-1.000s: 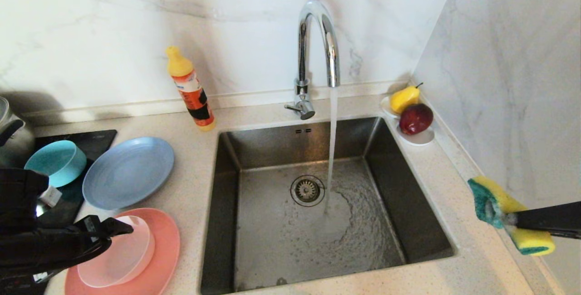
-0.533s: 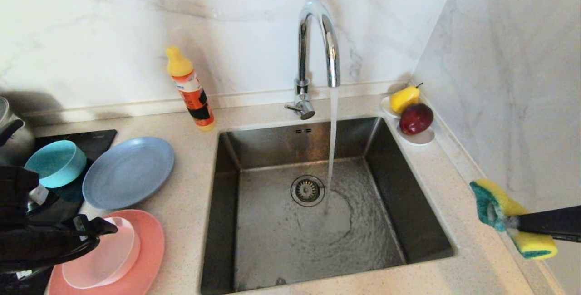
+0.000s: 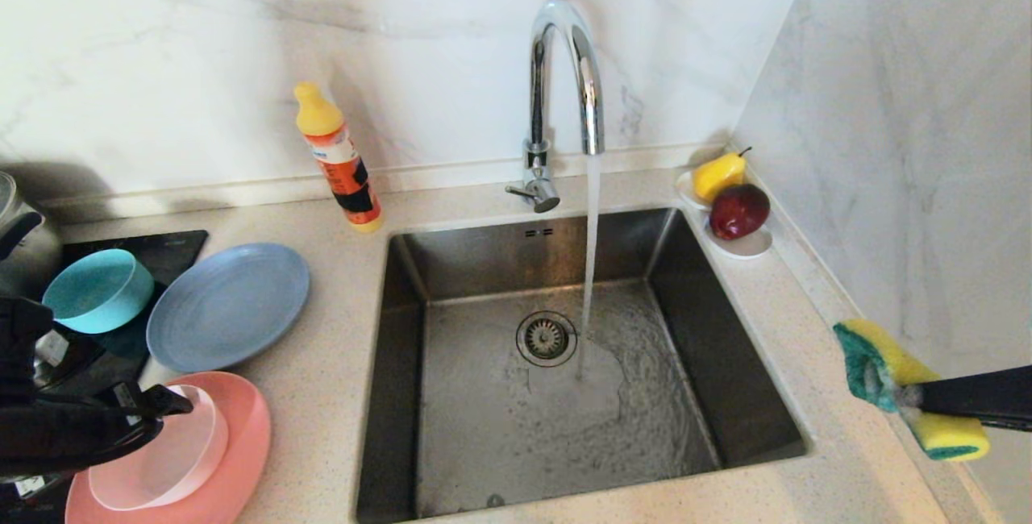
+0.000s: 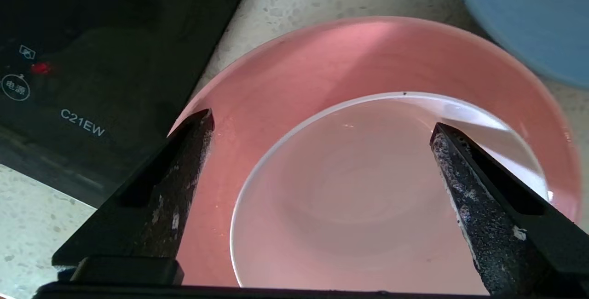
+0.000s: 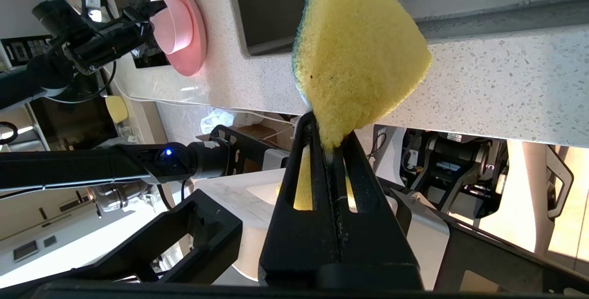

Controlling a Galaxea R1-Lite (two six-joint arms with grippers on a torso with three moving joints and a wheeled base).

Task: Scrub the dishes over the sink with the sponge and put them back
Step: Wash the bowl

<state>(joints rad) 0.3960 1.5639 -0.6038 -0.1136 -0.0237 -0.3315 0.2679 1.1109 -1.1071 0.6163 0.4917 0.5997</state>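
Observation:
My left gripper hovers open at the front left, its fingers spread wide over the pale pink bowl, which lies in the salmon-pink plate. One fingertip is over the salmon rim, the other over the pale bowl's edge. Behind them sit the grey-blue plate and teal bowl. My right gripper is shut on the yellow-and-green sponge, above the counter right of the sink. Water runs from the faucet.
An orange detergent bottle stands behind the sink's left corner. A white dish with a pear and an apple sits at the back right corner. A black hob and a pot are far left. Marble wall close on the right.
My left gripper has drawn back to the left, and the pink bowl and the pink plate under it have slid left along with it. The right gripper and sponge have stayed in place.

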